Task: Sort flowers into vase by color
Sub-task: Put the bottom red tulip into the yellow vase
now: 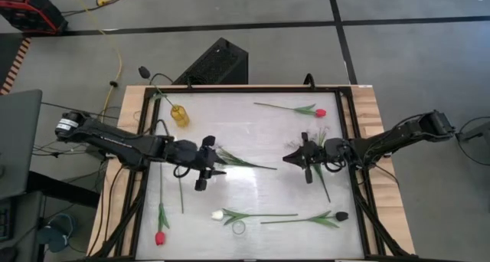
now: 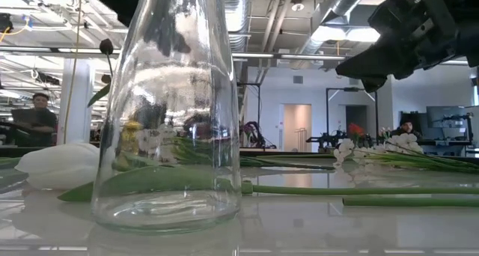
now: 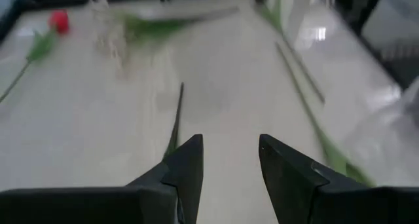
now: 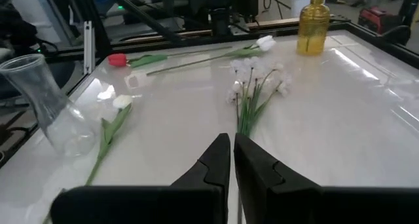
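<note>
The left gripper (image 1: 208, 164) hung over the middle of the table (image 1: 253, 135), toward its left side, jaws a moderate way apart with nothing between them. Just beside it lay a sprig (image 1: 243, 160) of small white blossoms, stem running toward the centre. The right gripper (image 1: 300, 159) hovered right of centre, its fingers (image 4: 222, 160) pressed almost together and holding nothing, as far as I could see; a second sprig (image 4: 255, 76) lay on the tabletop beneath it.

The other flowers were scattered. A red tulip (image 1: 320, 112) lay near the far right corner, another red tulip (image 1: 160, 237) at the near left corner. A white tulip (image 1: 218, 214) and a dark tulip (image 1: 341, 215) lay along the near edge, with the clear vase (image 1: 239, 227) standing between them. A small yellow bottle (image 1: 180, 116) stood toward the far left, a dark-headed stem leaning from it.

These flowers looked very light, with thin, springy stems and soft heads that would crush or bend easily. I judged the stem, near its middle, the place to pinch, low against the glossy tabletop, where it might slide.
</note>
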